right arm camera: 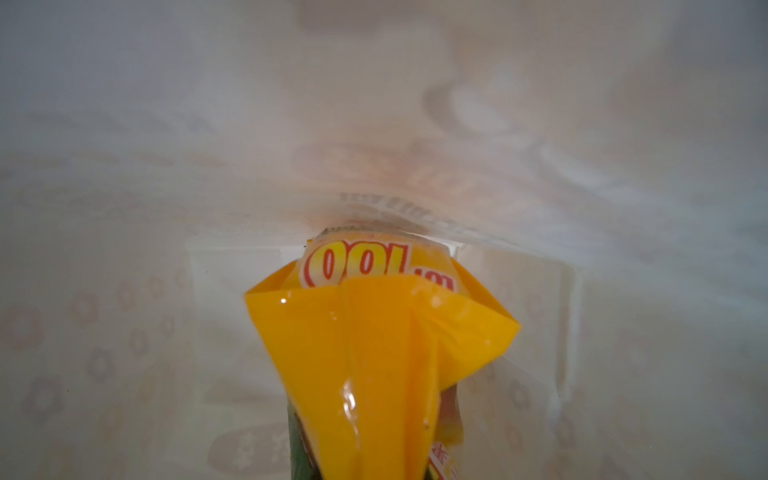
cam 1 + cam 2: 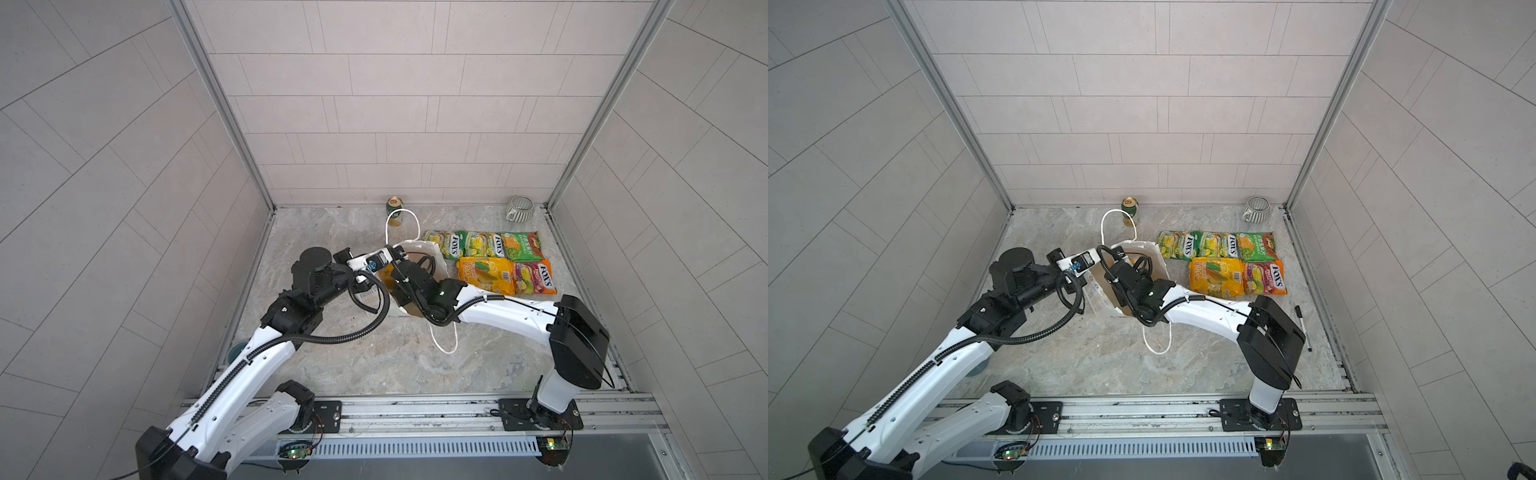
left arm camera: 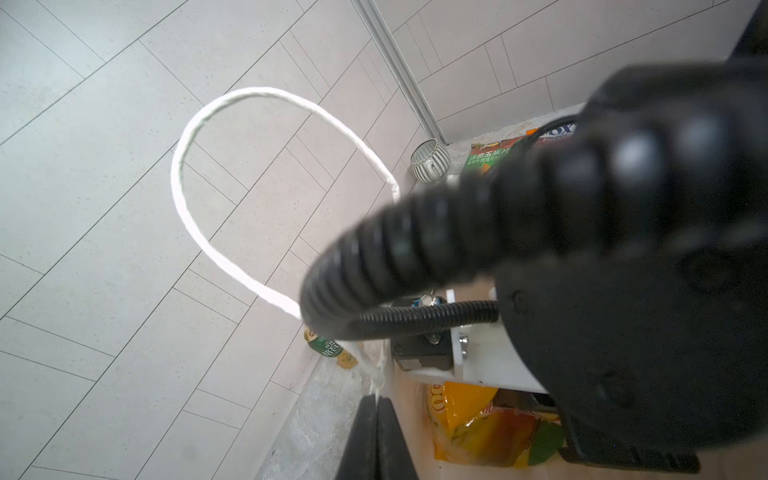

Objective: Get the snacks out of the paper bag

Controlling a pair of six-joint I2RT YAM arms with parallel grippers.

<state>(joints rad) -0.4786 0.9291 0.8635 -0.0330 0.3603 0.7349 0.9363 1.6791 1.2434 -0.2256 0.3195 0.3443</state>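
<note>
The white paper bag (image 2: 434, 254) stands open mid-table, its side (image 2: 1096, 296) printed with small rings. My left gripper (image 3: 376, 401) is shut on the bag's rim, also seen in a top view (image 2: 400, 252). My right arm's wrist (image 2: 440, 293) reaches down into the bag, so that gripper's fingers are hidden in both top views. In the right wrist view a yellow-orange snack packet (image 1: 374, 345) bunches into the jaws, inside the bag. Right of the bag lie three green snacks (image 2: 482, 244), with a yellow-orange one (image 2: 484, 274) and an orange-red one (image 2: 534, 277) in front.
A green-and-gold can (image 2: 395, 206) stands at the back wall behind the bag. A striped mug (image 2: 519, 208) sits in the back right corner. A black marker (image 2: 1303, 328) lies near the right edge. One cord handle (image 2: 446, 340) trails on the table in front of the bag.
</note>
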